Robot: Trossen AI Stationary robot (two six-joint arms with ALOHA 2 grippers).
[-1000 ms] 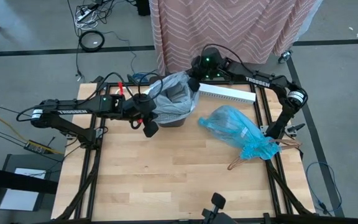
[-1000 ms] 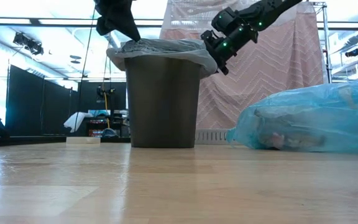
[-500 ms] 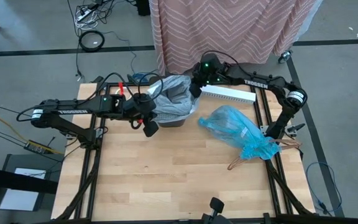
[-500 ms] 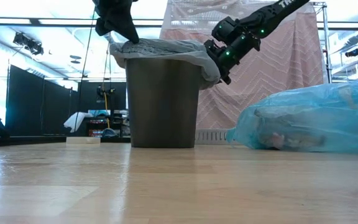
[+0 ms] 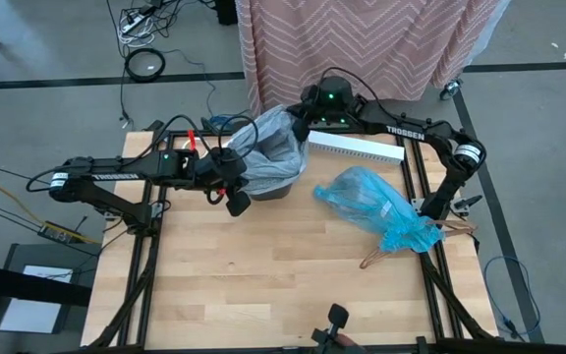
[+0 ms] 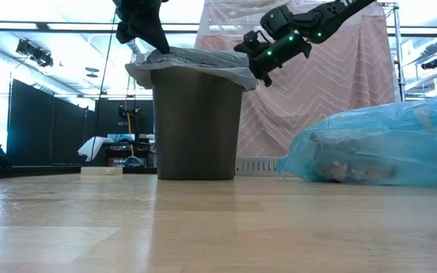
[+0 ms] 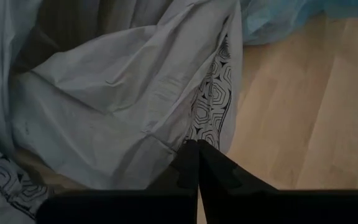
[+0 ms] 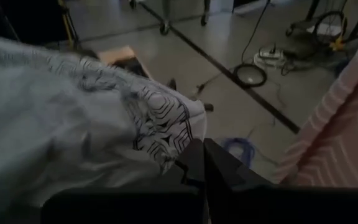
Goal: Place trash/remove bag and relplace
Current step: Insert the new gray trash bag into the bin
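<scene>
A pale wooden counter point(image 5: 263, 275) on a dark metal frame is seen from above, standing on a grey floor point(image 5: 47, 39) crossed by dark tape lines. A small dark bin point(image 6: 197, 125) stands upright toward the counter's far edge, and a pale grey plastic bag point(image 5: 275, 147) is draped over its rim. The left tool point(image 5: 232, 169) is clenched on the grey bag's edge at the bin's left side; in the left wrist view its fingers point(image 7: 194, 165) are pressed together against the patterned plastic. The right tool point(image 5: 303, 126) is clenched on the same bag at the bin's far right side, the film being lifted there.

The bright-blue bag point(image 5: 376, 206) lies on its side on the counter, to the right of the bin and apart from it; pale scraps are dimly visible through it in the low view. A white ribbed strip point(image 5: 357, 147) lies beyond it. Behind the counter a pink chevron-patterned curtain point(image 5: 362, 39) hangs, and cables point(image 5: 145, 61) are coiled on the floor.
</scene>
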